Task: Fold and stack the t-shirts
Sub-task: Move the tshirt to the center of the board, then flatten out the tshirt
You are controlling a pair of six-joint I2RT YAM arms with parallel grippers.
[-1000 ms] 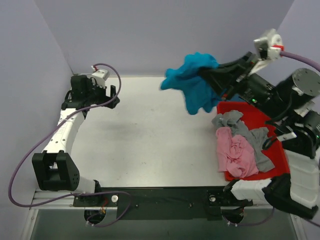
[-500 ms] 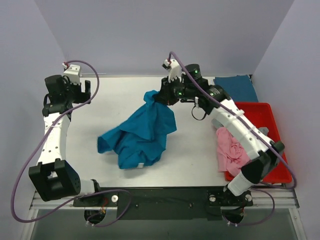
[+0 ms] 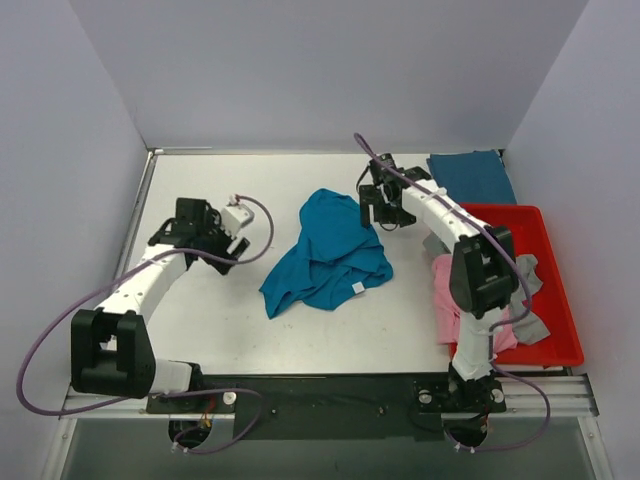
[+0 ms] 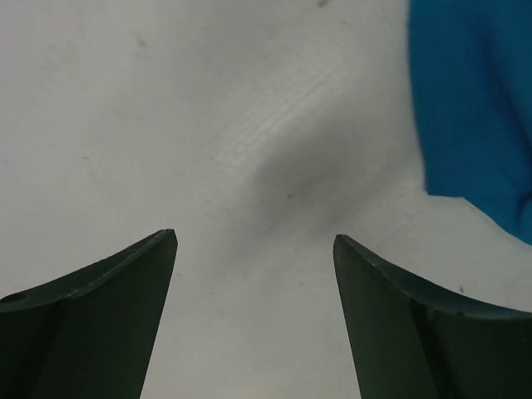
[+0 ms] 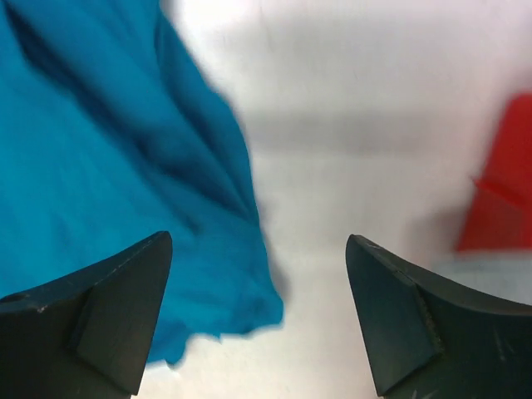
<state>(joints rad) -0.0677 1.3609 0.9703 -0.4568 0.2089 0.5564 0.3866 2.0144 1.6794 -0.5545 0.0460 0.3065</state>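
Crumpled teal t-shirt (image 3: 325, 252) lies loose in the middle of the desk (image 3: 220, 320), unfolded. Its long axis runs on a diagonal, from the far-right end near the right claw (image 3: 372, 210) to the near-left corner, which points toward the left arm's side. A white tag shows at its near-right edge.

Right claw is spread and holds nothing. In the right wrist view it hangs over the shirt's edge, with cloth under the left finger and bare desk under the right one. So the shirt lies just beside and to the left of this claw, at the far end of the shirt.

Left claw (image 3: 238, 238) is also spread and empty. Its wrist view shows bare desk between the fingers and teal cloth only in the upper right corner. The shirt lies to this claw's right, near but apart. Left is the nearer arm for the near-left corner.

My read: the shirt needs flattening next, with each claw taking its own end of the diagonal.

A folded teal t-shirt (image 3: 468, 175) lies flat at the far right of the desk, beyond the red tray (image 3: 545, 240). The pink t-shirt (image 3: 443, 300) and grey t-shirt (image 3: 528, 275) are heaped in the tray, unfolded.
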